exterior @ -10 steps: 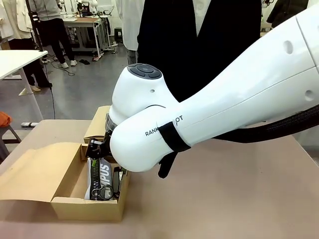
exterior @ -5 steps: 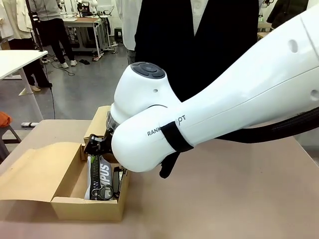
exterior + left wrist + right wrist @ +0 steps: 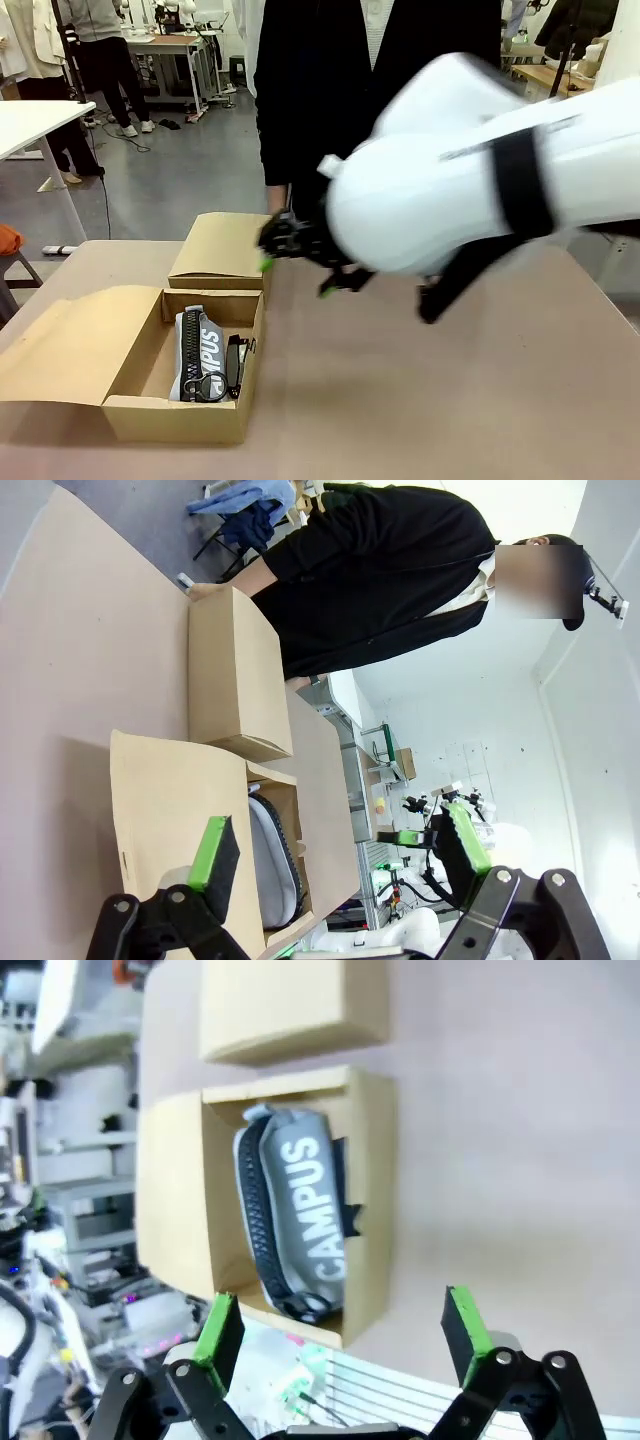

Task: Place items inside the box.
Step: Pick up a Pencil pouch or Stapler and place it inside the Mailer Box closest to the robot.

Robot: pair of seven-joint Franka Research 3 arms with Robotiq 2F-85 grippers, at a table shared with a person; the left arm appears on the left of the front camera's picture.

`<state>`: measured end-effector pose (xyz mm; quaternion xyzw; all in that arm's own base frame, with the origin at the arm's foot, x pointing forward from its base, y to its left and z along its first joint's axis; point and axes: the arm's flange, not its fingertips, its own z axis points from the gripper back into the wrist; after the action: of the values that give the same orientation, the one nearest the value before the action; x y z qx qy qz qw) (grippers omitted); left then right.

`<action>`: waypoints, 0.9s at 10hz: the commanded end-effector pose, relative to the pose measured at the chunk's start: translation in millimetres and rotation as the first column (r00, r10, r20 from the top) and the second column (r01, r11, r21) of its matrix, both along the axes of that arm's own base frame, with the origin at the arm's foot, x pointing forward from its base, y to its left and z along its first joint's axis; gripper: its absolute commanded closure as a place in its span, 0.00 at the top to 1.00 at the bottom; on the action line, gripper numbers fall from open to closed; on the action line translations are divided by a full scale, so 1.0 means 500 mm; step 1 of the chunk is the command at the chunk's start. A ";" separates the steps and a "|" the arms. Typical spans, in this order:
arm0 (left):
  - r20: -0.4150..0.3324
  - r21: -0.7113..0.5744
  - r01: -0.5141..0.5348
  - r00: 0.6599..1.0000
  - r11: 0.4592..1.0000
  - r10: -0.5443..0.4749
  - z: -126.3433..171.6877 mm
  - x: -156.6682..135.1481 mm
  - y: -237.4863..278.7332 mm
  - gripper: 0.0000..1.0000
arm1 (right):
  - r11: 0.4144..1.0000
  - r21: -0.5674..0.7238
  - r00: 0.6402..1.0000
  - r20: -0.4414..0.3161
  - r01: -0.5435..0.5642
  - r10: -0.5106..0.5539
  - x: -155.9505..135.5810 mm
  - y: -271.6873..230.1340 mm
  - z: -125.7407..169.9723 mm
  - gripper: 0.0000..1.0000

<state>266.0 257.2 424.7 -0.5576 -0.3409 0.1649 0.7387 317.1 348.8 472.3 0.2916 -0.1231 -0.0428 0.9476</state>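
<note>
Tan tabletop [image 3: 450,400] in a workshop room, a person in black [image 3: 330,90] standing at its far edge; long brown cardboard box [image 3: 135,375] at front left, its wide flap laid open and flat to the left; smaller closed cardboard box [image 3: 218,252] just beyond it, touching or nearly so. Light grey zip pencil pouch [image 3: 197,350] inside the open box, against its right half, long axis running along the box toward the person; black zip down one side. Front view reads only part of the lettering; right wrist view reads it whole, "CAMPUS" in white-grey capitals on the pouch [image 3: 300,1215], and shows a black item [image 3: 345,1210] wedged between pouch and box wall. Right gripper [image 3: 298,265] blurred above the table right of the smaller box, jaws spread wide, nothing between the green pads; the same spread shows in its own view [image 3: 340,1335]. Left gripper [image 3: 340,845] likewise released, empty, looking nearly level past flap and pouch end [image 3: 272,855].
</note>
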 end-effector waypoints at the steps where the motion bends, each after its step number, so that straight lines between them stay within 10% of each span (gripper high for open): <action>1: 0.030 -0.004 -0.002 1.000 1.000 0.003 0.001 -0.001 -0.003 1.00 | 0.999 0.048 1.000 -0.002 0.020 -0.020 -0.029 -0.106 -0.023 1.00; 5: 0.030 -0.004 -0.002 1.000 1.000 0.003 0.001 -0.001 -0.003 1.00 | 0.999 0.027 0.999 -0.004 0.033 -0.033 -0.009 -0.070 0.002 1.00; 9: 0.030 -0.004 -0.002 1.000 1.000 0.003 0.001 -0.001 -0.003 1.00 | 0.982 0.181 0.997 -0.054 0.055 -0.046 0.001 -0.248 0.028 1.00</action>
<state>266.0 257.2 424.5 -0.5577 -0.3407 0.1650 0.7387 316.9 267.1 486.6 0.3463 -0.1128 -0.0978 0.9262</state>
